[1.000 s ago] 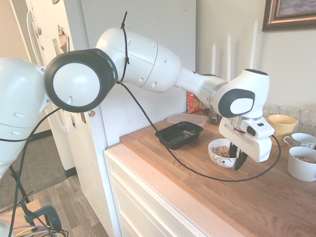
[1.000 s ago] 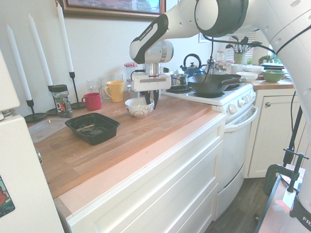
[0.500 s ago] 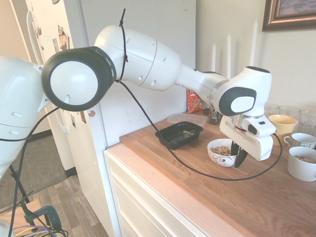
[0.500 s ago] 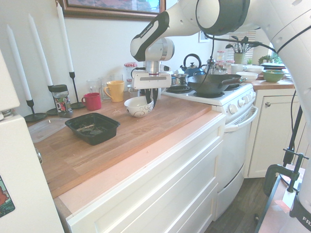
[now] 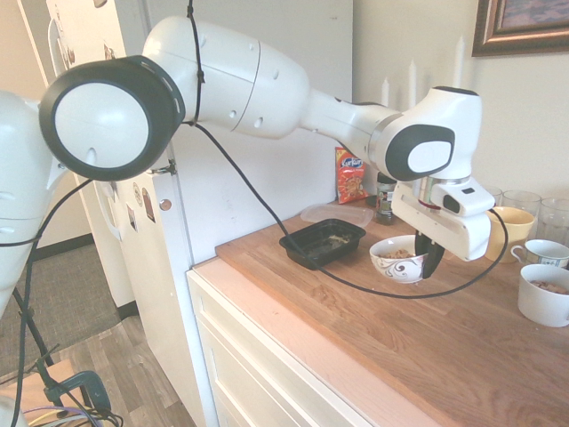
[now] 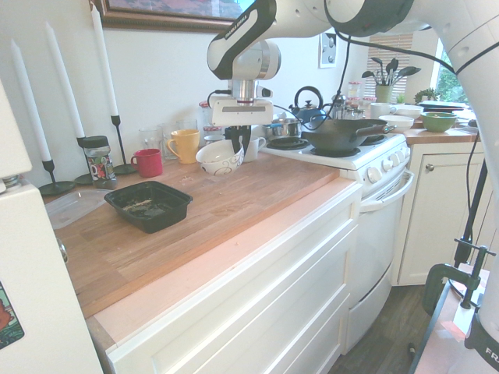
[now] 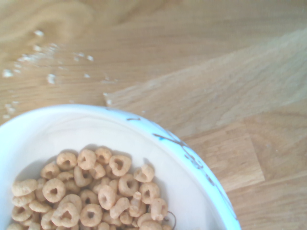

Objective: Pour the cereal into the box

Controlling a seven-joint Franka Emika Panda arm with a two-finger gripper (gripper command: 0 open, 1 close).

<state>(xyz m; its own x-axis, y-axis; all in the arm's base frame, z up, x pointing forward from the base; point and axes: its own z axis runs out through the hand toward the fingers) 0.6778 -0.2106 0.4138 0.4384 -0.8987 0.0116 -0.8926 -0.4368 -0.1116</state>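
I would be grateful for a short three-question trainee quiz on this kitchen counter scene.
1. True or false: the white bowl rests flat on the wooden counter.
2. What does the gripper hold? A: the red mug; B: the bowl's rim; C: a candle.
3. Fill in: the cereal lies in the ___, not in the black tray.

Key: 1. false, it hangs clear of the wood; 2. B; 3. bowl.
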